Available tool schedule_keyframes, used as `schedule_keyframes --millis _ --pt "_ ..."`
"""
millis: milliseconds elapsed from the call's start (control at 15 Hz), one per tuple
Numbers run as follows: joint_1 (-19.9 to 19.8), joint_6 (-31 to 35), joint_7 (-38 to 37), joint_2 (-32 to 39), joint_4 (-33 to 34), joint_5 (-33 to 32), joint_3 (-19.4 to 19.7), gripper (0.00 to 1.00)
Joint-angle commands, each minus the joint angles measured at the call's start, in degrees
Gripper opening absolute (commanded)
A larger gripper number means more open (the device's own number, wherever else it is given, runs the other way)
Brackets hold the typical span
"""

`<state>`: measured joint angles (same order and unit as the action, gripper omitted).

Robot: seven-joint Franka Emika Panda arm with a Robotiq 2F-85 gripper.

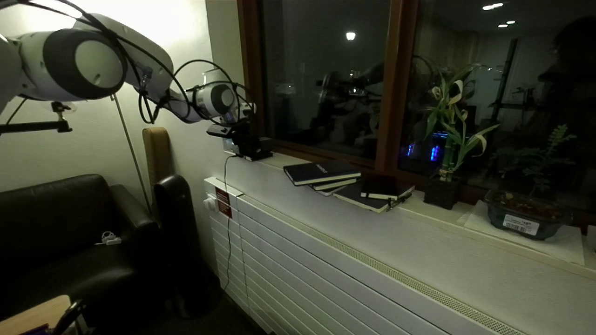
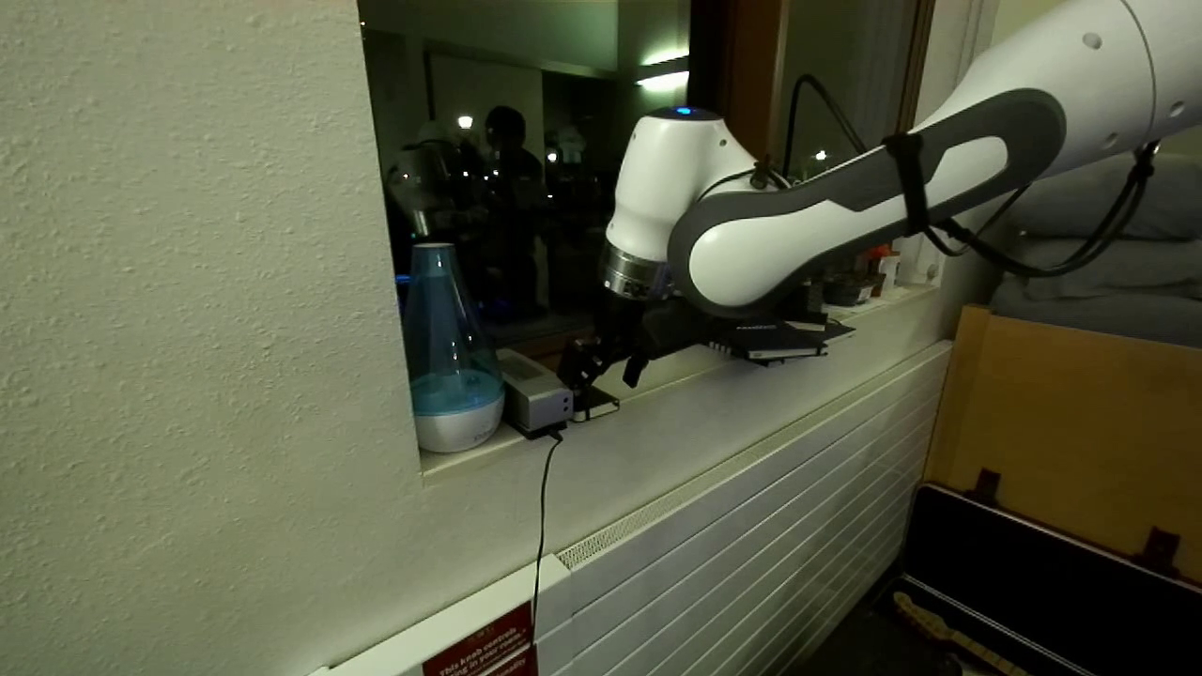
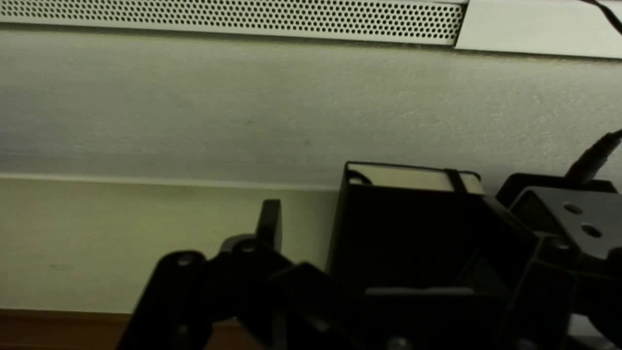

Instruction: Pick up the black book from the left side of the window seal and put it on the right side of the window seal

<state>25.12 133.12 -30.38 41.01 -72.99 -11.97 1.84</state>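
Observation:
The black book lies flat on the window seal. Its pale page edge and a dark elastic band show in the wrist view. In an exterior view the book lies against a grey box, with part of it behind the gripper. The gripper is open and empty, its fingers spread on both sides of the book, the right one close to the book's edge. The left finger stands apart from it over bare ledge. In an exterior view the gripper is a dark shape at the ledge's far end.
A grey box with a cable stands beside the book, and a blue humidifier stands beyond it. Wider dark books lie stacked mid-ledge, with more books beside them. A bamboo pot and planter stand further along.

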Motion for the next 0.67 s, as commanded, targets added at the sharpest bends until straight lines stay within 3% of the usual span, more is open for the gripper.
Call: schedule_keyframes --millis 0,600 --pt "1.42 1.72 -2.19 3.46 3.46 -0.68 0.24 1.0" --pt "0.91 1.66 -4.44 3.78 3.04 -1.04 2.3 1.0"
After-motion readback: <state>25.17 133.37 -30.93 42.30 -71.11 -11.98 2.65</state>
